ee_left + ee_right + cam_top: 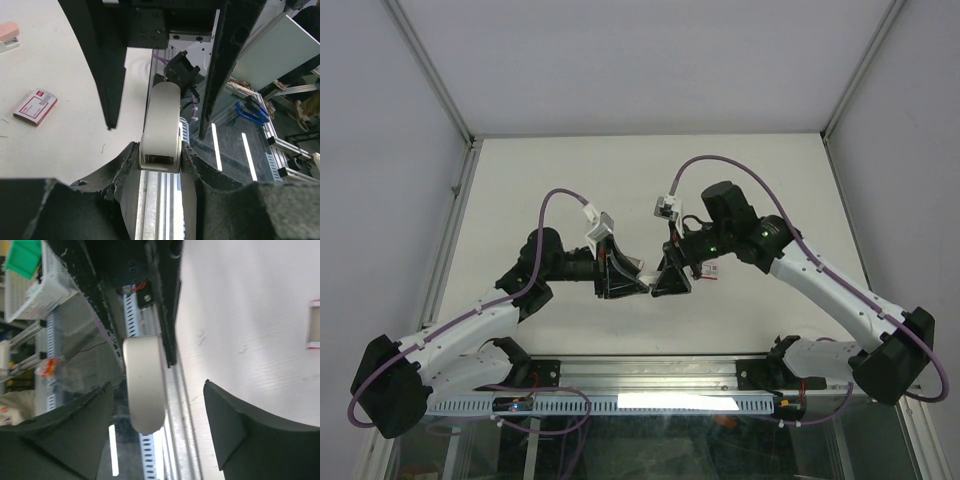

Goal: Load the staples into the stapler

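The left claw (pixel 160 152) is clamped on the near end of the pale stapler (pixel 161 117). The right claw (pixel 159 387) faces it, its fingers spread wide either side of the stapler and not touching it. Farther off, past the right claw, a red-and-white box (pixel 35 106) lies flat on the surface (pixel 65 75).

A white lattice basket (pixel 35 290) with a green object (pixel 22 257), beyond the table (pixel 250 315)
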You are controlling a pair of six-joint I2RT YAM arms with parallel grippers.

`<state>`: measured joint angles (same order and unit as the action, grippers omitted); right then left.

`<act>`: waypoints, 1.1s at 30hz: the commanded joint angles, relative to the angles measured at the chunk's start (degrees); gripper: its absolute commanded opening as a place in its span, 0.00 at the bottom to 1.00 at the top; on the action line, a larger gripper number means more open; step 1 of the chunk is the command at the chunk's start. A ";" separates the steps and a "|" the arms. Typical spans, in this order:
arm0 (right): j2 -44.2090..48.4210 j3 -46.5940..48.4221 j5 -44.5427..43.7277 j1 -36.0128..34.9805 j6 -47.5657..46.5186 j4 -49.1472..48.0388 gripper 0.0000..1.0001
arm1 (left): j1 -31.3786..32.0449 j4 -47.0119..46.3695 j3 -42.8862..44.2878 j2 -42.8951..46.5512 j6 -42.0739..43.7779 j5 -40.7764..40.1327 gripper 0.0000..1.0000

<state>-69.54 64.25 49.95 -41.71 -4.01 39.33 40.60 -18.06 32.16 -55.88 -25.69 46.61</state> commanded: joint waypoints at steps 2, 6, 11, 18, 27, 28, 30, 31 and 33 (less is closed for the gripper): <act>6.91 -2.24 -5.57 4.51 12.35 -14.29 0.83 | 0.75 -8.52 -2.37 2.19 1.58 -5.49 0.00; 11.62 -6.75 -8.24 10.04 26.43 -24.55 0.88 | 0.93 -17.11 -6.25 3.63 3.79 -12.85 0.00; 12.77 -8.94 -10.18 14.40 41.56 -26.86 0.92 | 1.54 -25.80 -8.52 3.64 7.30 -19.91 0.00; 10.80 -14.89 -3.82 14.48 58.42 -37.44 0.92 | 2.11 -33.57 -9.44 0.81 9.21 -21.80 0.00; 9.07 -16.74 -1.17 13.31 63.93 -41.40 0.92 | 2.99 -36.49 -9.40 -1.22 9.43 -20.86 0.00; 8.81 -16.81 -1.42 12.84 64.15 -41.64 0.92 | 3.09 -36.62 -9.40 -1.30 9.49 -20.81 0.00; 8.15 -16.78 -1.71 11.83 64.63 -41.95 0.90 | 3.28 -36.81 -9.31 -1.49 9.59 -20.77 0.00; 7.81 -16.93 -1.82 11.33 65.15 -42.49 0.88 | 3.38 -36.79 -9.27 -1.56 9.74 -20.77 0.00; 7.14 -17.19 -1.91 10.29 66.48 -44.13 0.80 | 3.51 -36.87 -9.30 -1.60 9.99 -20.91 0.00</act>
<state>-61.58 46.98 46.37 -29.71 58.65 0.78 43.51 -49.43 22.63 -57.45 -17.80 25.65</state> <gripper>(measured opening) 0.859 0.327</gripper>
